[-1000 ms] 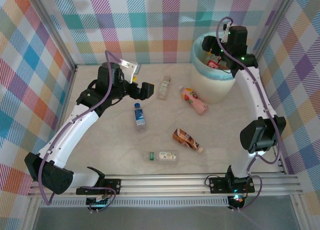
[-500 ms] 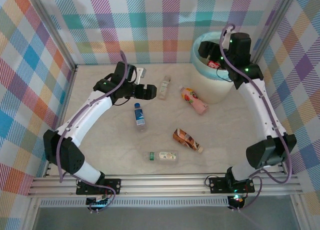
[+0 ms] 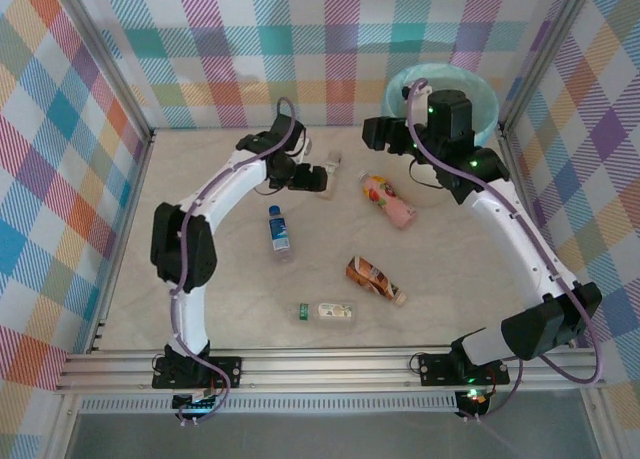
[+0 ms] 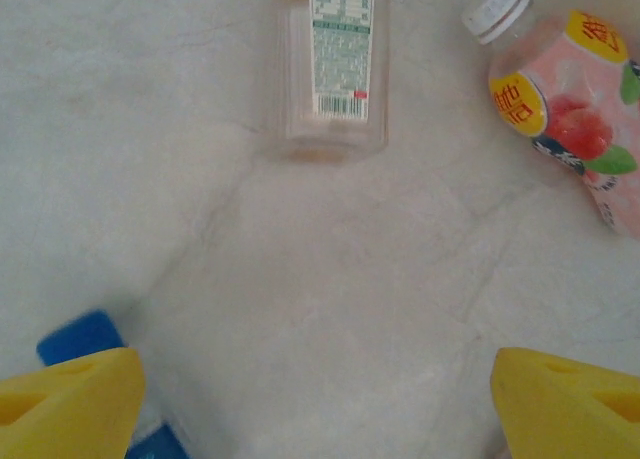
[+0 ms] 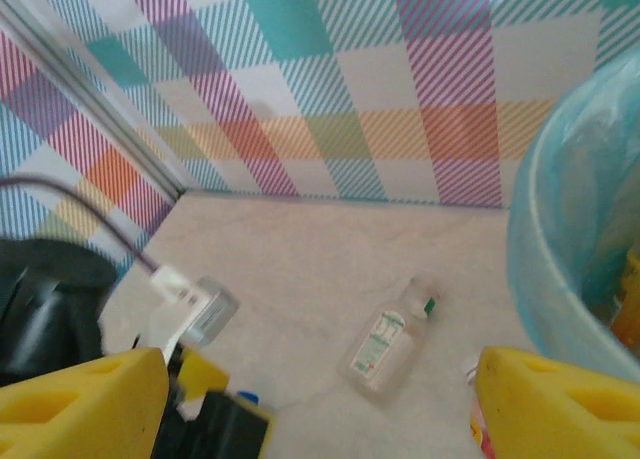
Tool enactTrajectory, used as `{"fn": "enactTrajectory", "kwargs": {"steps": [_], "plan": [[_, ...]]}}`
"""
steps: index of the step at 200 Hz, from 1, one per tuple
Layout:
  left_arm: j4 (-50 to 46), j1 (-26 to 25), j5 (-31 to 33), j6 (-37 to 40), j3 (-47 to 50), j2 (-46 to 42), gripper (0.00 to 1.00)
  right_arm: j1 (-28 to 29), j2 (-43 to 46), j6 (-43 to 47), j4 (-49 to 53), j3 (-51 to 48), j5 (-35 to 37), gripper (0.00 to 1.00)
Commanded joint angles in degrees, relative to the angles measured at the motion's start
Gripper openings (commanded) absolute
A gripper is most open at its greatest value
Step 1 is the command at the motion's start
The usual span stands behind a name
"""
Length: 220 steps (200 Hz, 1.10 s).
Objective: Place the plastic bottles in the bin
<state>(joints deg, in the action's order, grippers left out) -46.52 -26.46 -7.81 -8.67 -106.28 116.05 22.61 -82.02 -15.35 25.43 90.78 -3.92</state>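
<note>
Plaid walls (image 3: 300, 39) are seen round a pale marbled table (image 3: 200, 279). Bin (image 3: 482, 104), lined w/ mint bag (image 5: 560, 229), is set in far right corner, partly covered by right arm (image 3: 520, 239). Something red/orange is glimpsed inside it in right wrist view, poss. bottles, but too blurred to be told.

Left gripper (image 3: 318, 181) is held low just beside a clear green-capped bottle (image 3: 328, 169). In left wrist view its yellow fingertips (image 4: 70, 399) are spread wide w/ nothing between, and the bottle is seen lying ahead, apart from them.

Right gripper (image 3: 372, 134) is held above the table, just left of the bin. Its fingers (image 5: 80, 399) are spread wide and nothing is held.

Four more bottles are seen lying on the table: pink one (image 3: 390, 201) near the bin, blue-labelled one (image 3: 279, 229) centre-left, brown one (image 3: 375, 279) towards the middle, clear green-labelled one (image 3: 325, 311) nearest the arm bases.
</note>
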Motion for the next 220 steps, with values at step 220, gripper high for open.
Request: {"fn": "enactTrajectory", "kwargs": {"steps": [220], "plan": [[-6.5,-0.1,-4.5,8.6,-34.8,30.6,0.52,0.2,8.2,7.8,-0.7,-5.5,3.0,0.87]]}}
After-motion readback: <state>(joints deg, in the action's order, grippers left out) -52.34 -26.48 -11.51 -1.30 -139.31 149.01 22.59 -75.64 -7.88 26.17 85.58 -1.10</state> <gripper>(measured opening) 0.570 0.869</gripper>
